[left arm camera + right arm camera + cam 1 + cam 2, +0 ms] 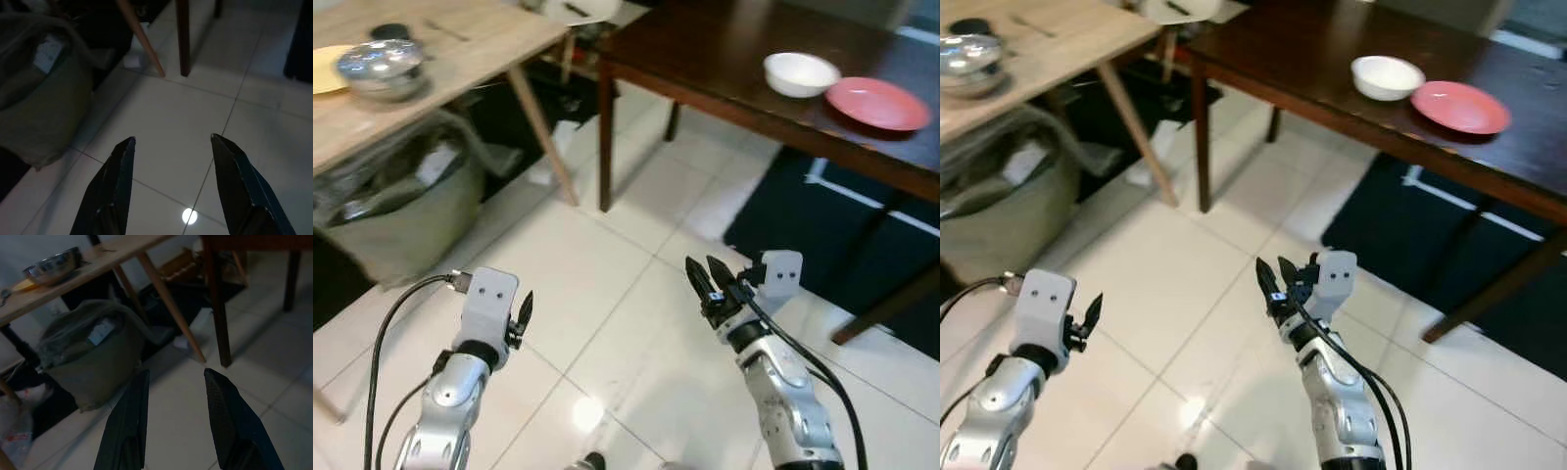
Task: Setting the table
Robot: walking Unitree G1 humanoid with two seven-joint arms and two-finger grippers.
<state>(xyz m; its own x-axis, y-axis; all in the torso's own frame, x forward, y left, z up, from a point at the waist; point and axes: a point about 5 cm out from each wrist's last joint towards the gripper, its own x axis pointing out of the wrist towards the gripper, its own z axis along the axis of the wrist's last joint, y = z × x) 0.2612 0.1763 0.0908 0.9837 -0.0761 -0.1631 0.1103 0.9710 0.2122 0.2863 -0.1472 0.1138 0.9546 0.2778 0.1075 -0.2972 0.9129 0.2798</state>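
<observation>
A white bowl [800, 73] and a red plate [878, 103] sit side by side on the dark wooden table [705, 49] ahead to the right. On the light wooden table [460, 59] to the left stand a steel bowl [382, 67] and a yellow plate [325, 69], with a utensil [445, 29] further back. Both arms are raised low over the tiled floor, far from either table. My left gripper [524, 315] is open, with bare floor between its fingers [117, 186]. My right gripper [705, 276] is open too and holds nothing [177, 371].
A slumped grey-green bag [401, 206] lies under the light table. A slanted pale leg [543, 127] and a dark straight leg [605, 137] stand between the tables. A dark rug [803, 215] lies under the dark table. White floor tiles [607, 294] stretch ahead.
</observation>
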